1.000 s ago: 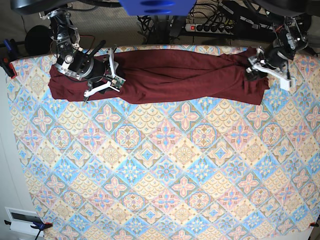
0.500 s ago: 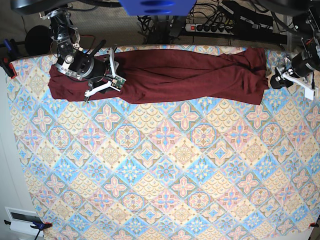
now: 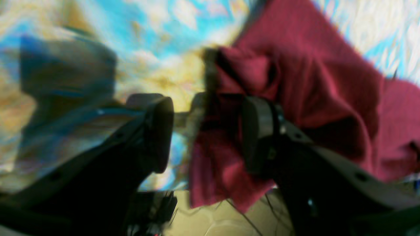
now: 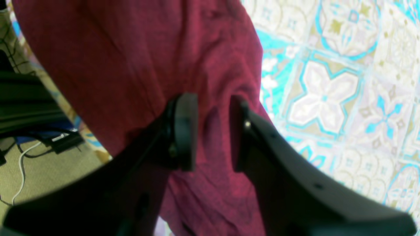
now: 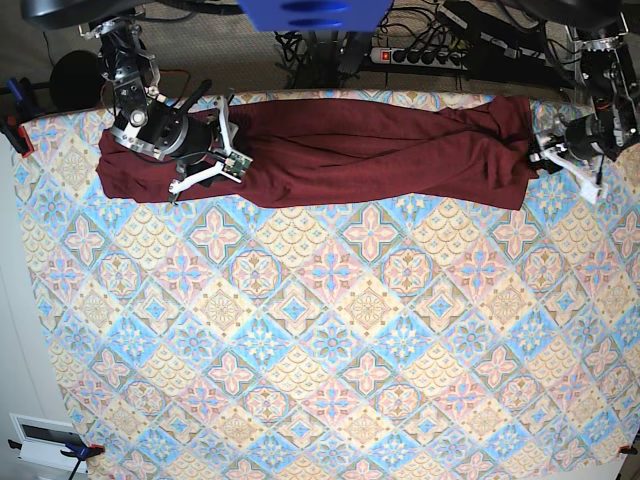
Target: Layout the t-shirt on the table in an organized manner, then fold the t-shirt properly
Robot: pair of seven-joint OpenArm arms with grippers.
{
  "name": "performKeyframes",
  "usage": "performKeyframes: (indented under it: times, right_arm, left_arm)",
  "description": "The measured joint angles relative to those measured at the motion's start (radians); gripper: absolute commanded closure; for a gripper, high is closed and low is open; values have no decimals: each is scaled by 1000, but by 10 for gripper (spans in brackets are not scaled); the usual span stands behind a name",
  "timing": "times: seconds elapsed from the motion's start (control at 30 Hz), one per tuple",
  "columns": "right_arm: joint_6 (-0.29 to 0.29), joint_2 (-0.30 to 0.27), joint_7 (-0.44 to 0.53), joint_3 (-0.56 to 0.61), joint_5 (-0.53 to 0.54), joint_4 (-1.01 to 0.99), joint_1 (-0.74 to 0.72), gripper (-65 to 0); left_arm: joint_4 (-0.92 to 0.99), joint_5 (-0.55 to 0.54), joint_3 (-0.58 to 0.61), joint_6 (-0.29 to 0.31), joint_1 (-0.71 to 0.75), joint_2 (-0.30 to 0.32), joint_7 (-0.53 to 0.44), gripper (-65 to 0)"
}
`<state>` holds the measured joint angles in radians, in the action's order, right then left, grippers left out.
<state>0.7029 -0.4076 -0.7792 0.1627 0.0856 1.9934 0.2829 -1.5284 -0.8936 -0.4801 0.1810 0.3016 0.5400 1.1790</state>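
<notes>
The dark maroon t-shirt (image 5: 370, 150) lies stretched in a long band along the far edge of the patterned table (image 5: 330, 330). My right gripper (image 5: 232, 145) sits on the shirt's left part. In the right wrist view it (image 4: 212, 134) is partly open over the t-shirt (image 4: 115, 49). My left gripper (image 5: 550, 152) is at the shirt's right end. In the blurred left wrist view it (image 3: 208, 137) stands open, with the t-shirt (image 3: 311, 82) edge hanging between the jaws, close to the right finger (image 3: 259, 131).
A power strip (image 5: 420, 55) and cables lie on the floor behind the far table edge. A clamp (image 5: 12, 130) grips the table's left edge. A white box (image 5: 45, 440) sits off the near left corner. The floor with cables (image 4: 32, 147) shows beyond the shirt.
The left gripper let go of the shirt's right end, swung out to the right, and has come back to the shirt's edge. The right arm has not moved.
</notes>
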Motion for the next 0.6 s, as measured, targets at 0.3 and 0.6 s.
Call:
performKeyframes:
  times: [0.3,0.6]
  right_arm:
    - [0,0,-2,0,-1,0,0,-158]
    - [0,0,-4,0,0,0,0,-158]
  left_arm:
    - [1,-6,50,0,-3,-20,-11,-327]
    - [84,-43,172,10,-46,-1,-12,-282]
